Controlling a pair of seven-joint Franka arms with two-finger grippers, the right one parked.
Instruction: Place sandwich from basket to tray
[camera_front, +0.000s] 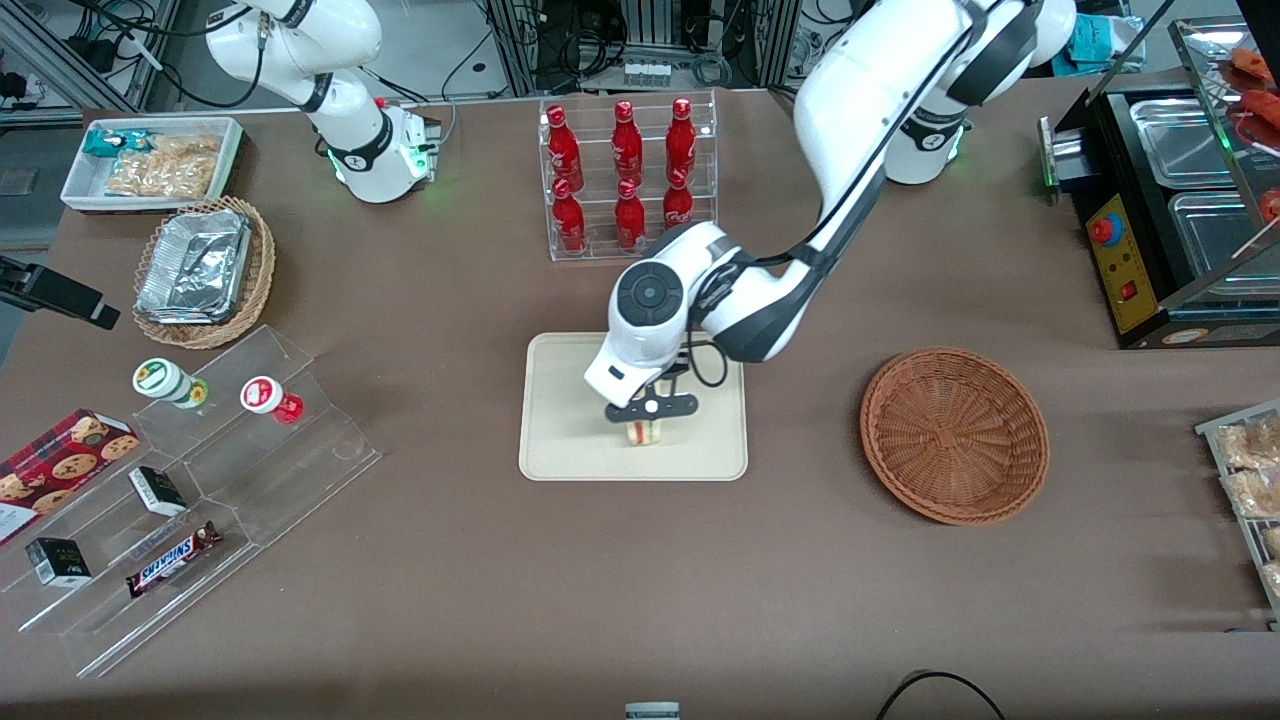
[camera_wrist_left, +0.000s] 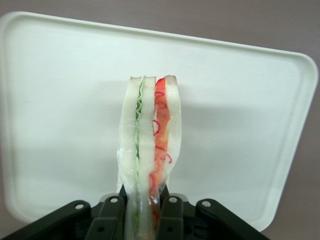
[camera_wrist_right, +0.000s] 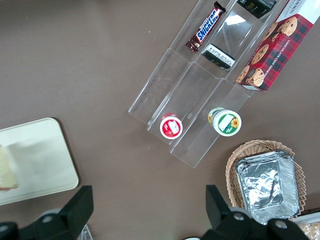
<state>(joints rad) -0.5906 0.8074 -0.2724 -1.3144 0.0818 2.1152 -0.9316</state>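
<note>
Sandwich (camera_wrist_left: 148, 150) over tray (camera_front: 560, 440), tool (camera_front: 649, 420) pinching it.
We judge it soft, light; grip bread faces gently, w/o squashing filling.

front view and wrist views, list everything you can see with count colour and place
sandwich: 1, white with red and green layers, over the tray, held
tray: 1, cream, table middle
basket: 1, reddish-brown, toward the working arm's end
bottles: 6, red, in a clear rack farther from the front camera than the tray
foil containers: silver stack, in a light wicker basket toward the parked arm's end
snack bin: 1, white, farther than the foil
cups: 2, green-lidded and red-lidded, on clear steps
Snickers bar: 1, on the lowest step
cookie box: 1, red
hand: 1, black, shut on the sandwich
</note>
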